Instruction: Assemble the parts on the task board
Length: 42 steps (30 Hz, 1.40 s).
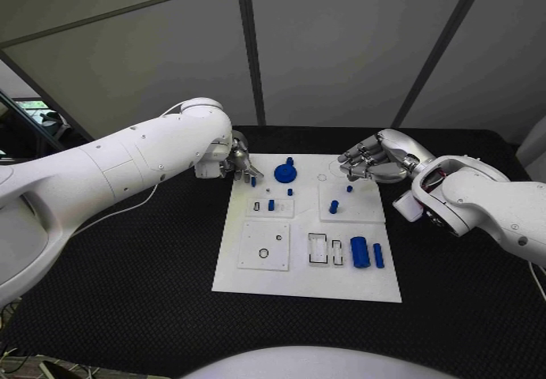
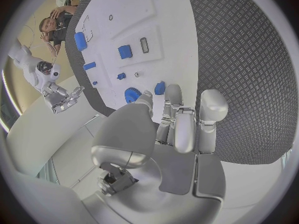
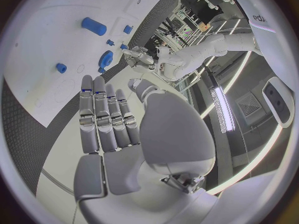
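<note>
Head camera looking down, wrist cameras close behind each hand, all sharing the task board point(image 1: 307, 237).

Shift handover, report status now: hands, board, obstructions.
Left hand holds nothing, at the task board's far left corner beside the blue gear. Right hand open, at far right corner. Nothing blocking.

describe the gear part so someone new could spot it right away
Start at the white task board in the middle of the black table and go to its far edge, between the two hands. The gear sits there, nearer the left hand. It is the one broad, round blue disc with a separate small part just behind it; the other blue parts are slim pegs or cylinders.
</note>
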Tool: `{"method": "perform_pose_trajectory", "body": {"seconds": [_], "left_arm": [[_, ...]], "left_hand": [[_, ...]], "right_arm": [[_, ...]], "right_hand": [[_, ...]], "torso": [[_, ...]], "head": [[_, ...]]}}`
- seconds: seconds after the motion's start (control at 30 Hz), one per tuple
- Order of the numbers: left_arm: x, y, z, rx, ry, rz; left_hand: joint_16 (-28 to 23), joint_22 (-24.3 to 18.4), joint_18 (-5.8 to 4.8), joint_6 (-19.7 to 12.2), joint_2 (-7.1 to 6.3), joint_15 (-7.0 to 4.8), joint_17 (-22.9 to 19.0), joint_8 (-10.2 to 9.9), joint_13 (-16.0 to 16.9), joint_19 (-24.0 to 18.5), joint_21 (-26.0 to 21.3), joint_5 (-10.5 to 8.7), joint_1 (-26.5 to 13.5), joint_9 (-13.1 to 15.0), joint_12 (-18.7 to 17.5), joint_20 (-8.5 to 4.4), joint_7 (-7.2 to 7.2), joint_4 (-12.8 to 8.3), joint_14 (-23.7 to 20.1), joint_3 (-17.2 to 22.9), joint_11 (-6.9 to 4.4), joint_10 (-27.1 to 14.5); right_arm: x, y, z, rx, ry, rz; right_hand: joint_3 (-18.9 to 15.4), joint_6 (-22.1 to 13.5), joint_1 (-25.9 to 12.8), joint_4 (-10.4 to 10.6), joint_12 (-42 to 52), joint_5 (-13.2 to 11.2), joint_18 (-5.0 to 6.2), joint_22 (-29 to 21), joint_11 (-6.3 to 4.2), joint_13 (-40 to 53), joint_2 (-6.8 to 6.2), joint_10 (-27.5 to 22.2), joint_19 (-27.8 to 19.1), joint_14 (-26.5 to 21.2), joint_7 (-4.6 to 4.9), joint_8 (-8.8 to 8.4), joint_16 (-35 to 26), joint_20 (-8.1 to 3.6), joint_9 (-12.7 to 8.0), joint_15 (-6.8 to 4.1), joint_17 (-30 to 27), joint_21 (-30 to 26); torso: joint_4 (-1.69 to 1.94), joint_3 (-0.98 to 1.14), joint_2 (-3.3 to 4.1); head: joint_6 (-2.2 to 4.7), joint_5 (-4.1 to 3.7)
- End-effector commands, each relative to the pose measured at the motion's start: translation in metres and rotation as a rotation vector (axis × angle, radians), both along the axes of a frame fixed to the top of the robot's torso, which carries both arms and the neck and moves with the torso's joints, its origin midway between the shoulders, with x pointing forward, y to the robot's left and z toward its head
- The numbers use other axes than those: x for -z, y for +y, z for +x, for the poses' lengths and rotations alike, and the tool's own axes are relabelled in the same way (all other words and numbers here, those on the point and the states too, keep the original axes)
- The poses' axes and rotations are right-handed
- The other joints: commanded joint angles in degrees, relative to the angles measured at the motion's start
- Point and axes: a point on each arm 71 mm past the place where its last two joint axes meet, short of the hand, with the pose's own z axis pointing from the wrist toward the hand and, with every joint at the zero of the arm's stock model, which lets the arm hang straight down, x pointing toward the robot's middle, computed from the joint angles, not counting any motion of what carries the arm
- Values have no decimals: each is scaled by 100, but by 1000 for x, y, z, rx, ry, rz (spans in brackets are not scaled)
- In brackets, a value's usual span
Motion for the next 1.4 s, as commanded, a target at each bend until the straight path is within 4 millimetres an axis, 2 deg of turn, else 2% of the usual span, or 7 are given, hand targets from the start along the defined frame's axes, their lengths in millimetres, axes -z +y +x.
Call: {"method": "perform_pose_trajectory", "body": {"seconds": [0.03, 0.43, 0.63, 1.07, 1.2, 1.27, 1.4], "left_arm": [[0, -1, -1, 17, 15, 13], [0, -2, 0, 25, 20, 12], [1, -3, 0, 20, 15, 9], [0, -4, 3, 12, -8, -9], [-1, -3, 2, 12, -10, -11], [-1, -2, 2, 8, -17, -14], [-3, 3, 2, -15, -44, -42]], "left_hand": [[40, 7, -93, 30, -7, -16, 359, 38, -7, 44, -4, 5, 82, -8, -15, 8, -8, -29, 137, -5, -43, -15], [56, 25, -98, 39, -15, -15, 380, 43, -11, 56, 12, -1, 92, -15, -14, 9, -7, -29, 145, -23, -43, -13], [63, 40, -97, 55, 132, -25, 382, 48, -34, 58, 7, 9, 272, -56, -20, 3, -27, -85, 145, 48, -58, -6], [67, 99, -98, -85, 384, -67, 359, 27, -192, 63, -10, -89, 1168, -191, -192, -42, -54, -715, 131, 1067, -99, -80], [74, 142, -106, -127, 133, -50, 357, 98, -276, 66, -6, -67, 1112, -197, -274, -26, -37, -897, 129, 1848, -55, -62], [83, 182, -113, -145, -147, -62, 355, 214, -317, 72, -6, -83, 764, -175, -275, -4, 7, -935, 131, 2530, -49, -4], [90, 229, -108, -165, -335, -51, 353, 367, -332, 96, 4, -49, 479, -129, -246, -22, -32, -1075, 135, 3122, -71, 30]], "right_arm": [[-2, 1, 0, -11, -6, 6], [-2, 1, 0, -10, -10, 9], [-2, 3, -1, -13, -13, 11], [-3, 4, -1, -19, -10, 19], [-3, 4, -1, -20, -11, 20], [-3, 4, -1, -19, -10, 20], [-3, 4, -1, -16, -9, 21]], "right_hand": [[16, -4, 15, -9, -7, 20, 30, 0, -10, 6, 54, 1, -28, -28, -19, 5, -14, 10, 8, -19, -6, -34], [23, -1, 15, -10, -8, 24, 29, 0, -9, 6, 61, 2, -28, -32, -17, 6, -15, 11, 9, -17, -9, -39], [26, 2, 11, -7, -7, 29, 27, -1, -7, 5, 66, 5, -32, -42, -16, 8, -19, 13, 9, -13, -14, -46], [85, 4, 12, -10, -17, 219, 28, 4, -2, 3, 97, 8, -30, -59, -6, 7, -12, 14, 10, -10, -38, -81], [133, 5, 16, -19, -24, 415, 28, 8, 1, 2, 100, 10, -20, -60, 0, 6, -10, 9, 9, -11, -52, -98], [134, 5, 15, -19, -24, 420, 28, 8, 2, 2, 100, 10, -19, -60, 0, 6, -10, 9, 9, -11, -53, -98], [193, 4, 21, -19, -31, 588, 26, 10, 6, 1, 133, 9, -11, -62, 6, 5, -10, 6, 9, -13, -64, -110]], "torso": [[7, -4, 0], [3, 3, 0], [1, 3, 0], [0, 0, -10], [5, 2, -4], [10, 0, -4], [9, 10, -8]], "head": [[-4, -10], [-9, -24], [-16, -15], [-54, -17], [-54, -32], [-43, -48], [-35, -55]]}}
